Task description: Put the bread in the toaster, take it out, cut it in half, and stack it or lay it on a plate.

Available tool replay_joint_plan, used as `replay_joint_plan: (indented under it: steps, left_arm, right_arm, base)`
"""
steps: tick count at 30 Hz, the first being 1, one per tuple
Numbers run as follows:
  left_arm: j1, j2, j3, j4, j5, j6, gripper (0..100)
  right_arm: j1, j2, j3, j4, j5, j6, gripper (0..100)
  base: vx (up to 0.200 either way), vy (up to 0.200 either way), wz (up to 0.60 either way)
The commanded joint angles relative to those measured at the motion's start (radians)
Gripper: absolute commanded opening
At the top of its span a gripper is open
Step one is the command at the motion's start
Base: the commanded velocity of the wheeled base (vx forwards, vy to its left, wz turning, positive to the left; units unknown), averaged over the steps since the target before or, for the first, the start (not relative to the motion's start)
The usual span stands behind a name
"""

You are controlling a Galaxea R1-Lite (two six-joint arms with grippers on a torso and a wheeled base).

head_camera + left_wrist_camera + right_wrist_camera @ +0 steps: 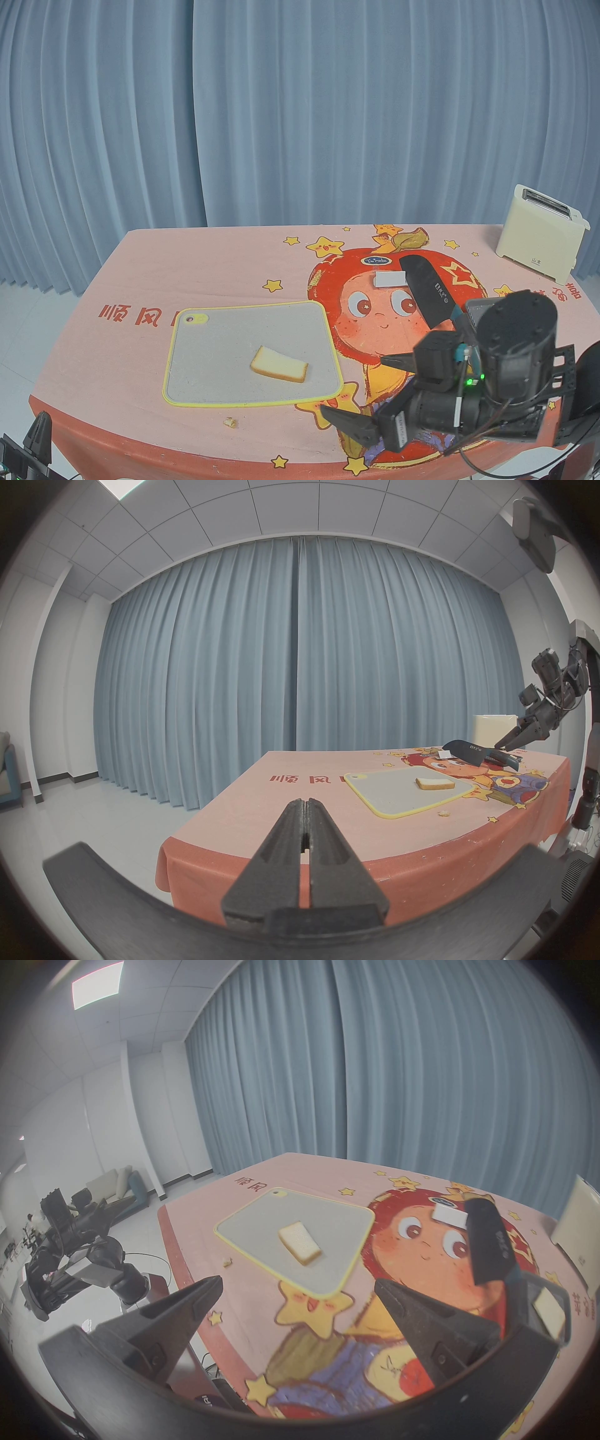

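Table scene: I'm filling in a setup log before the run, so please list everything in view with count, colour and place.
bread: two pieces, pale with tan crust, one lying flat on the cutting board, one in the grey tray at the right
cutting board: one, grey with yellow rim, front left of the table
knife: one, black blade with teal handle, lying right of the board
white block: one, white, beside the knife's tip
toaster: one, cream, far right corner of the table
crumb: one, tan, on the cloth in front of the board
tablecloth: one, pink with cartoon print, covering the table
curtain: blue-grey, behind the table
right pincer: open, black, above the table's front right
left pincer: shut, black, off the table's left side
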Motion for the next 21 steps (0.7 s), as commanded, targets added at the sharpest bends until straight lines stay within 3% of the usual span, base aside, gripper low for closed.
replay_joint_plan:
  steps: [1,11,21]
  left_arm:
    - [0.000,0.000,0.018,0.000,0.001,0.000,0]
    - [0.000,0.001,0.018,0.000,0.001,0.000,0]
    - [0.000,0.000,0.018,0.000,0.001,0.000,0]
  right_arm:
    - [0.008,0.192,-0.145,0.000,0.027,-0.026,100]
    - [0.031,0.423,-0.404,0.019,0.003,-0.068,100]
    - [0.043,0.502,-0.470,0.019,0.001,-0.074,100]
  base:
    - [0.000,0.000,0.00]
    - [0.000,0.000,0.00]
    - [0.000,0.000,0.00]
